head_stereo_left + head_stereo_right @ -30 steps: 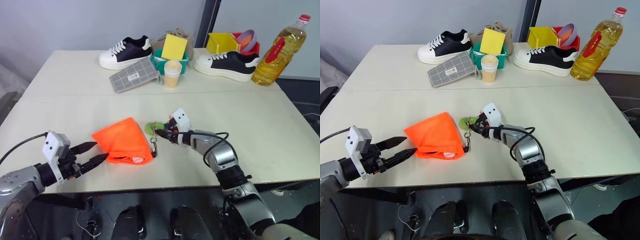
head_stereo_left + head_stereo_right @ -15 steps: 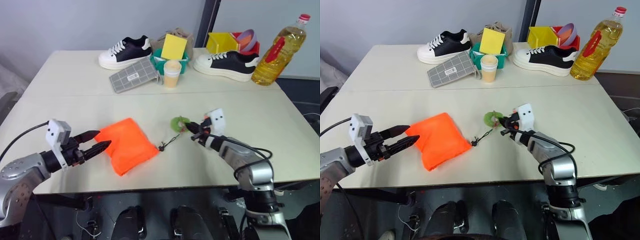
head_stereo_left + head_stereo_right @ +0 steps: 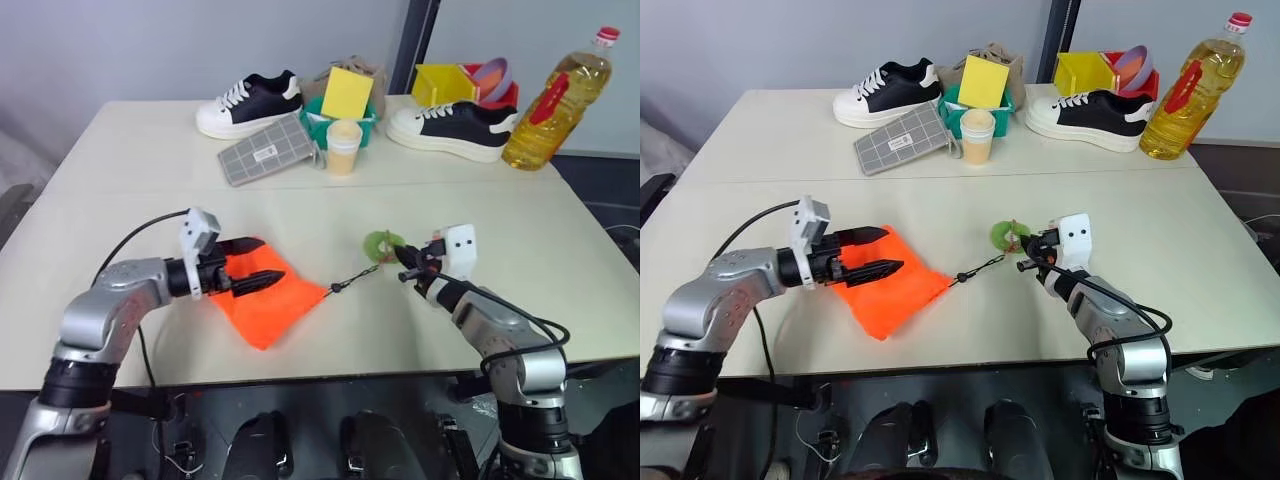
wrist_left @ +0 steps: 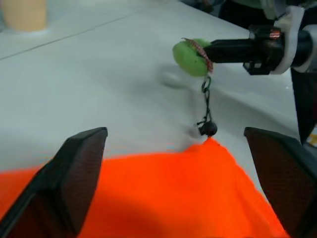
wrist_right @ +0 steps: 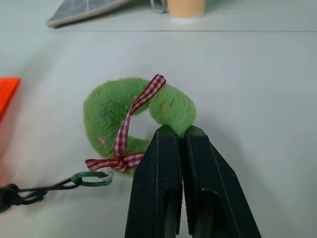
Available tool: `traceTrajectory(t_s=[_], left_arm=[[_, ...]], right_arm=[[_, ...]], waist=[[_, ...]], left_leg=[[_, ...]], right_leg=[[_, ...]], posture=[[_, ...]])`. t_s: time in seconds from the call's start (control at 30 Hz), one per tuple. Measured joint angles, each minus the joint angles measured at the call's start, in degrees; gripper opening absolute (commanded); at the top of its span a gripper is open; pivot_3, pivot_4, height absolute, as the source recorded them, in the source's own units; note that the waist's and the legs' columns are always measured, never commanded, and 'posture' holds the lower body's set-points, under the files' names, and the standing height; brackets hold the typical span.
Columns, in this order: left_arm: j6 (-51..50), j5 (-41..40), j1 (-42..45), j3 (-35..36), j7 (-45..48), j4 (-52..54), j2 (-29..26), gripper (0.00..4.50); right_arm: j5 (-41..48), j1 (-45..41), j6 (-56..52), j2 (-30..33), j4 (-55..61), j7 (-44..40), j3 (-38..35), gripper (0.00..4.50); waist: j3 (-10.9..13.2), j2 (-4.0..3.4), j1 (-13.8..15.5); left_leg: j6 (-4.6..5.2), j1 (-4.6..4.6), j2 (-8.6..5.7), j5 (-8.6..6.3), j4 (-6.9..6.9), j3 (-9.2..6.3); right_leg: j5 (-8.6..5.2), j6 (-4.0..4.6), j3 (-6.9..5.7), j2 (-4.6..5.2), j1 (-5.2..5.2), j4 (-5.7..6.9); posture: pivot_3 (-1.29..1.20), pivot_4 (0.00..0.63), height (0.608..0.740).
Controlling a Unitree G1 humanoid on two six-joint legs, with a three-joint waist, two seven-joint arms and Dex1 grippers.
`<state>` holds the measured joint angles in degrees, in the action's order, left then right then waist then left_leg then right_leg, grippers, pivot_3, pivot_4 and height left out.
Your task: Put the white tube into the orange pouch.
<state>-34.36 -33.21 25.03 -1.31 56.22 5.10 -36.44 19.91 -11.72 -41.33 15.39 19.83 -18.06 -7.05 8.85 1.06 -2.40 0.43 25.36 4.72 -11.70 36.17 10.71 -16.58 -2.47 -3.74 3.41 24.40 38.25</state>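
Note:
The orange pouch (image 3: pixel 265 305) lies flat on the table near the front. Its black cord (image 3: pixel 350 280) runs taut to the right, ending in a round green tag (image 3: pixel 379 243). My right gripper (image 3: pixel 402 262) is shut on that tag (image 5: pixel 130 118), pinching its rim. My left gripper (image 3: pixel 894 249) stands open over the pouch's left part, both fingers above the fabric (image 4: pixel 148 203), not touching it. The left wrist view looks past the pouch's corner to the tag (image 4: pixel 190 57). The white tube is out of view.
At the table's back stand two black-and-white shoes (image 3: pixel 248 103) (image 3: pixel 452 130), a grey grid pouch (image 3: pixel 268 150), a cream cup (image 3: pixel 345 147), a green basket (image 3: pixel 322 127) with a yellow card, yellow and red bins (image 3: pixel 450 85) and an oil bottle (image 3: pixel 555 100).
My right gripper closed on the green tag and pulled it right, drawing the cord taut and dragging the pouch. My left gripper swung right over the pouch and opened wider.

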Motion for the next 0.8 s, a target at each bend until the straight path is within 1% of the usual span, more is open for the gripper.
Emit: traceTrajectory(t_s=[0.07, 0.17, 0.43, 0.57, 0.63, 0.8], left_arm=[[-0.16, 1.09, 1.61, -2.04, -0.35, 0.27, 1.4, 4.47], [-1.8, 2.06, 1.48, -4.47, -2.81, 3.29, 3.34, 4.47], [-9.93, 3.5, -3.94, -8.72, -12.4, 12.22, 7.51, 4.47], [-13.91, 4.41, -3.95, -10.13, -15.43, 12.66, 8.45, 4.47], [-16.06, 4.41, -3.16, -10.78, -16.77, 12.41, 10.08, 4.47], [-18.62, 4.17, -0.67, -11.08, -17.49, 10.6, 11.65, 4.47]], right_arm=[[0.01, -0.16, 0.03, -0.18, 0.31, 0.42, 0.23, 0.0], [-0.03, -0.26, 0.05, -0.13, 0.32, 0.81, 0.4, 0.0], [-0.12, -0.86, 0.5, 0.96, 0.32, 0.05, 2.02, 0.0], [-0.73, -0.92, 0.76, 2.02, 0.32, -0.6, 3.4, 0.0], [-1.24, -0.92, 1.2, 2.35, 0.32, -0.85, 4.37, 0.0], [-1.65, -0.77, 1.83, 2.27, 0.5, -0.21, 4.98, 0.0]], waist=[[0.0, 0.0, 0.01], [0.0, 0.01, -0.09], [0.0, 0.01, 0.0], [0.0, 0.01, 0.07], [0.0, 0.01, 0.16], [0.0, 0.02, 0.17]], left_leg=[[0.0, 0.0, 0.0, 0.01, 0.02, 0.0], [0.0, 0.0, 0.0, 0.01, 0.03, 0.0], [-0.01, -0.02, 0.0, 0.03, 0.08, -0.04], [0.0, -0.03, 0.0, 0.02, 0.09, -0.06], [-0.01, -0.03, 0.0, 0.03, 0.11, -0.07], [-0.01, -0.05, 0.0, 0.03, 0.11, -0.08]], right_leg=[[0.0, -0.01, 0.01, 0.0, -0.02, 0.0], [0.01, -0.04, 0.02, -0.01, -0.02, 0.0], [0.01, -0.05, 0.04, -0.03, -0.05, 0.05], [0.01, -0.05, 0.03, -0.03, -0.07, 0.06], [0.01, -0.06, 0.03, -0.03, -0.09, 0.06], [0.01, -0.06, 0.03, -0.05, -0.1, 0.08]], posture=[[0.0, 0.15, 0.74], [0.0, 0.15, 0.74], [0.0, 0.15, 0.74], [0.0, 0.15, 0.74], [0.0, 0.15, 0.74], [0.0, 0.15, 0.74]])
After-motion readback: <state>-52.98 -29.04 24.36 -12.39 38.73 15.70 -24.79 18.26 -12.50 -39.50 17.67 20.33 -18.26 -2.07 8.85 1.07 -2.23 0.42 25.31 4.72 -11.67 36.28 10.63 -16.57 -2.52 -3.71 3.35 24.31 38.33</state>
